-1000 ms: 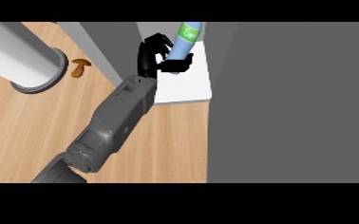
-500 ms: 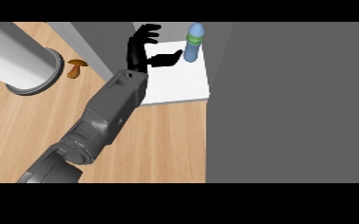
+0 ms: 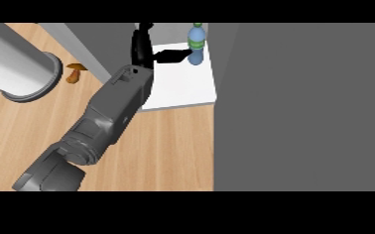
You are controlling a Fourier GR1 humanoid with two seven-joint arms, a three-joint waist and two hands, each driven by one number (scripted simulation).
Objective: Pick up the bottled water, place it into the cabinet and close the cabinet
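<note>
Backing the wide-open left hand straight off the upright bottle avoids tipping it inside the cabinet.

Grey forearm (boxy, panelled) ends in a black hand.

Item count at the counter: seven kinds, one of each.
One bottled water, standing on one white shelf at the counter's far right edge. One left hand on one grey forearm, which comes in from the counter's near left corner. One small brown mushroom-shaped item and one large grey cylinder, both towards the counter's left edge. One dark grey cabinet panel along its right edge.
</note>
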